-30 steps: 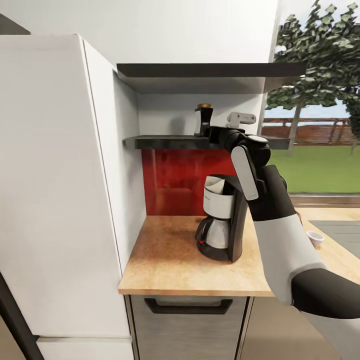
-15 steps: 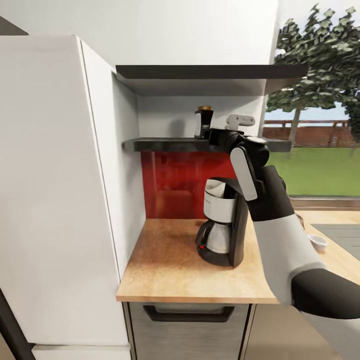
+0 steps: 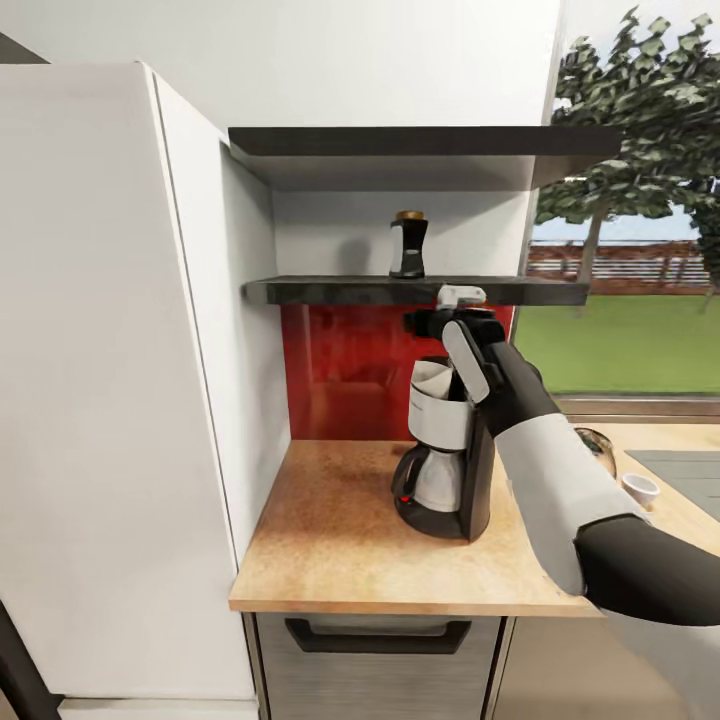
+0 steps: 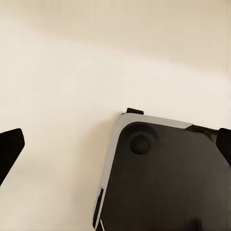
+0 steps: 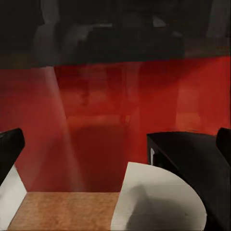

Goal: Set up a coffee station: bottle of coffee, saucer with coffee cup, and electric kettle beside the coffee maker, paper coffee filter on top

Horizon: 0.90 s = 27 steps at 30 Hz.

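Note:
The dark bottle of coffee point(image 3: 407, 245) with a brown cap stands upright on the black kitchen shelf point(image 3: 330, 289). Below it the black and white coffee maker point(image 3: 446, 455) sits on the wooden countertop point(image 3: 330, 530), with a white paper filter point(image 3: 432, 378) point(image 5: 159, 197) in its top. My right gripper point(image 3: 421, 322) point(image 5: 115, 144) hangs open just under the shelf's front edge, above the coffee maker and below the bottle, holding nothing. A small white coffee cup point(image 3: 640, 489) stands on the counter at the far right. My left gripper point(image 4: 115, 144) is open over pale floor.
A tall white cabinet point(image 3: 110, 380) walls in the counter's left side. A red backsplash point(image 3: 340, 370) point(image 5: 96, 106) closes the back. A second shelf point(image 3: 420, 140) sits higher up. A glassy object point(image 3: 597, 444) peeks out behind my right forearm. The robot's dark base point(image 4: 163, 178) lies beneath the left gripper.
My right gripper has dropped from shelf level beside the bottle to just under the shelf, above the coffee maker. The bottle stays in place. The camera has shifted slightly.

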Tool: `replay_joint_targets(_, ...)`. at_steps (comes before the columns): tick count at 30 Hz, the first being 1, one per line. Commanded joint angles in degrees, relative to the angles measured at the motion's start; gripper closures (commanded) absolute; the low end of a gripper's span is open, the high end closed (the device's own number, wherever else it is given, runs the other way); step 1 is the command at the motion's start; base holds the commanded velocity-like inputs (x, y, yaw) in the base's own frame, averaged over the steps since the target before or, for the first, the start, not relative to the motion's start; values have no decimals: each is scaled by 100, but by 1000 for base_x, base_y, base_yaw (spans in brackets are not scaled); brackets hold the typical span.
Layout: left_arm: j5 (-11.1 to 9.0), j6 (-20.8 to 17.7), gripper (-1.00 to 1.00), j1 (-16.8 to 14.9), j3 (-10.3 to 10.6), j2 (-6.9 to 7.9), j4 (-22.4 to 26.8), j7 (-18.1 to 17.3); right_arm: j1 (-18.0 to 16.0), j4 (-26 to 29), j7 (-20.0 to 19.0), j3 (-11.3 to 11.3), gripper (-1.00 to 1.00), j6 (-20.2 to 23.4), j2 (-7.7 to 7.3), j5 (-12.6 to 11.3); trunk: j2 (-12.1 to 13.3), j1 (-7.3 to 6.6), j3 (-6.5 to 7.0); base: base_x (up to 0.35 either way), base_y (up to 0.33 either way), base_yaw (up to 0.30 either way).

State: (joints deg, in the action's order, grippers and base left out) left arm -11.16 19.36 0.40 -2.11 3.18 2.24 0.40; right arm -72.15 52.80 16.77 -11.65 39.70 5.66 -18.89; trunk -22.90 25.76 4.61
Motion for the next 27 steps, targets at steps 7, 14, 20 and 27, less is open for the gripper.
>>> replay_joint_targets(7, 0, 6, -100, 4, -24, -2, 13, 4, -831, -336, 57, -13, -100, -21, -4, -86, -2, 2, -2, 0, 0, 0)
replay_joint_targets(14, 0, 6, -100, 4, -33, 0, 13, 4, -1113, -426, 58, -13, -100, -24, -3, -89, -2, 2, -2, 0, 0, 0)
replay_joint_targets(20, -6, 6, -100, 11, -20, -2, -8, 4, -1651, -840, 54, -11, -100, -24, -11, -102, -2, 2, -2, 0, 0, 0)
replay_joint_targets(27, -9, 6, -100, 13, -26, 7, -79, 7, -1671, -841, 54, -12, -100, -275, -13, -115, -2, 2, -2, 0, 0, 0)
